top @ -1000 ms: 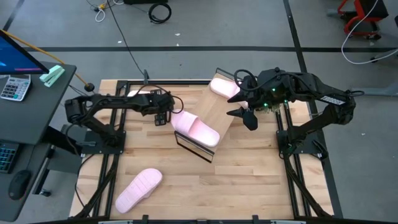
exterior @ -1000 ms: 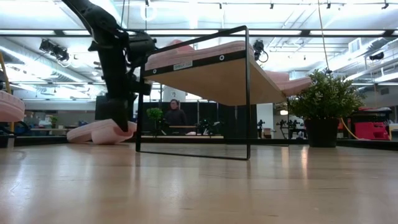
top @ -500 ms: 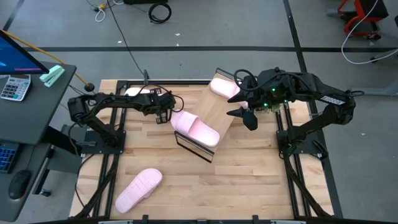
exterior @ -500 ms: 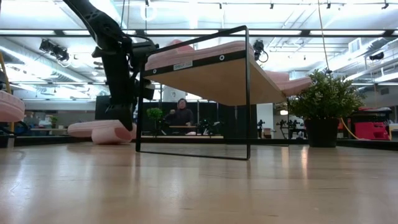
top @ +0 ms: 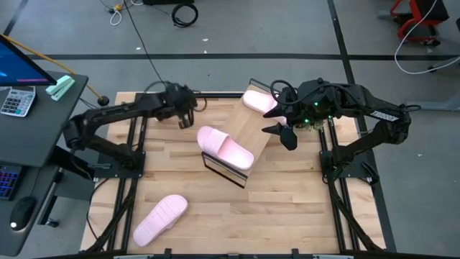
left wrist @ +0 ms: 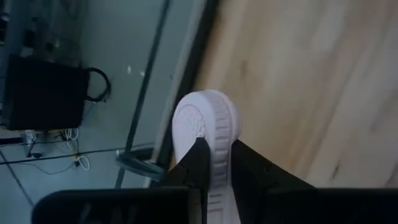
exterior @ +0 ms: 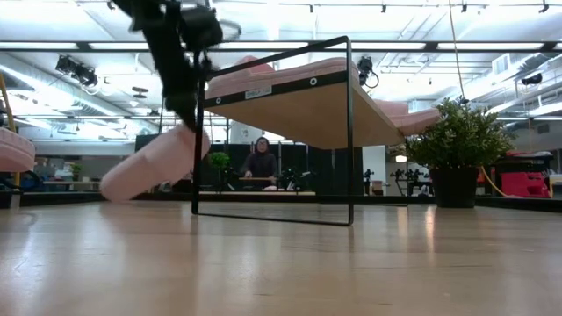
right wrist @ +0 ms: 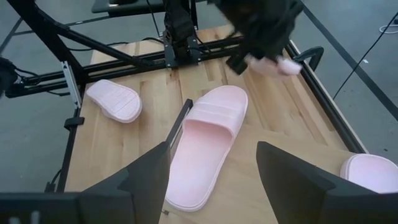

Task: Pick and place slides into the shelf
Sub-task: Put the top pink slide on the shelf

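Left gripper (left wrist: 214,165) clamped on one slide (exterior: 154,162), lifted tilted above butcher-block tabletop (top: 287,208). Right gripper (right wrist: 211,180) jaws wide, empty, over the shelf (top: 248,129) carrying two slides. Fourth near front-left corner. Open-plan room behind.

Pink slides (top: 225,147) and the little shelf (top: 251,126)

Two are sitting on top, one's (exterior: 154,163) hanging tilted midair, one's (top: 159,219) lying on the table.

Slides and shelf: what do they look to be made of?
Slides: likely soft foam or moulded rubber, matte pale pink, thick rounded soles; the one pinched in the left gripper shows a ribbed tread. Shelf: light wood-look board with visible grain, possibly laminate, on a thin black wire frame, probably painted metal.
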Tool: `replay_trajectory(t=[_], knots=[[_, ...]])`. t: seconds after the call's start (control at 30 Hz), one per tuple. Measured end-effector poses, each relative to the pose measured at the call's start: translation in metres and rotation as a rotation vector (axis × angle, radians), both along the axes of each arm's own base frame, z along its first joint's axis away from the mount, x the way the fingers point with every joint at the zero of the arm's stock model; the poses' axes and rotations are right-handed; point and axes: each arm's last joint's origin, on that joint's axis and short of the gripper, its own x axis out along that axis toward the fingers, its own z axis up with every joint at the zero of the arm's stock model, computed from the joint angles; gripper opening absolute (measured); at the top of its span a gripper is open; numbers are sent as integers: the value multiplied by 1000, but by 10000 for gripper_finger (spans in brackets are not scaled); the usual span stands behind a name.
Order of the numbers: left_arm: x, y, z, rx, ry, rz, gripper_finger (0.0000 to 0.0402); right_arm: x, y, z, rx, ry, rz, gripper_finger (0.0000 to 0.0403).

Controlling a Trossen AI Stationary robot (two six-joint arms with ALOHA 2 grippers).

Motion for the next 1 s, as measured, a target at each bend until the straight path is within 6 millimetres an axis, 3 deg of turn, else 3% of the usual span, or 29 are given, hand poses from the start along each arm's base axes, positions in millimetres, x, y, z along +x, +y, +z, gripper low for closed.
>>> replay_trajectory(t=[0.17, 0.4, 0.57, 0.73, 1.0], knots=[[-6, 5, 59, 75, -147, 32, 47, 0, 0, 0, 0, -1, 0, 244], [-27, 9, 157, 228, -457, 109, 46, 0, 0, 0, -1, -3, 0, 244], [-47, 11, 208, 234, -714, 170, 46, 0, 0, 0, -5, -3, 3, 244], [-57, 10, 229, 140, -918, 182, 46, 0, 0, 0, -12, -1, 7, 244], [-53, 5, 229, -116, -1107, 190, 44, 0, 0, 0, -55, 2, 34, 244]])
